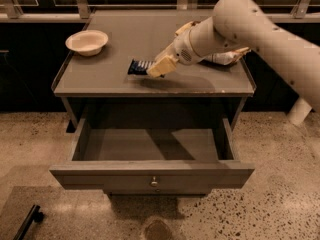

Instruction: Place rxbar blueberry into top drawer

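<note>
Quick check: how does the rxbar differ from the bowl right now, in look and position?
The rxbar blueberry is dark navy and flat; the bowl is pale, round and hollow. The bar is held just above mid-top with the gripper at its right end; the bowl sits alone at the left rear. Only the bowl rests on the cabinet top; neither is in the open top drawer.

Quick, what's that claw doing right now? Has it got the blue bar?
Gripper: at the right end of the bar above the tabletop, holding it.
</note>
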Motion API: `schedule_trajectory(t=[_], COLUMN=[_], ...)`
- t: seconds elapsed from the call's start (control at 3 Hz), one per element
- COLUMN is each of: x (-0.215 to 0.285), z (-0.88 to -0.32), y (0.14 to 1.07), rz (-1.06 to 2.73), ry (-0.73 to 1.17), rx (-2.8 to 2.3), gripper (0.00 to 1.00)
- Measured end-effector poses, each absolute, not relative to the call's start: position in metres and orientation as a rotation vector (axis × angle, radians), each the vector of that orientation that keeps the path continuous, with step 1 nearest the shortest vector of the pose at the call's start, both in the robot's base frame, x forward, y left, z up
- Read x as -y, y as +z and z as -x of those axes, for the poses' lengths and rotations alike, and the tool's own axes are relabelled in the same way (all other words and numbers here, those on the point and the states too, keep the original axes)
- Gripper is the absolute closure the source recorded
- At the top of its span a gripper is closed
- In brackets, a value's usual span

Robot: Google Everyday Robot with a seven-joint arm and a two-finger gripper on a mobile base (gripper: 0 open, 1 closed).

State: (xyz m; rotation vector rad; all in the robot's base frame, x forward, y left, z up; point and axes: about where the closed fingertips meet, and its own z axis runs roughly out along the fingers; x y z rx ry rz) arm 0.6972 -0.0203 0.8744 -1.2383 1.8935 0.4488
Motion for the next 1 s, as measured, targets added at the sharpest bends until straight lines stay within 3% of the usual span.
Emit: schedule_trajectory(t=[0.67,1.0], x=[0.033,0.046], z=[-0.593,-0.55], y=[0.979,0.961], rz=[0.959,0.828], ry=[0.217,0.188], rx=[-1.818,-1.837], gripper=[1.0,1.0])
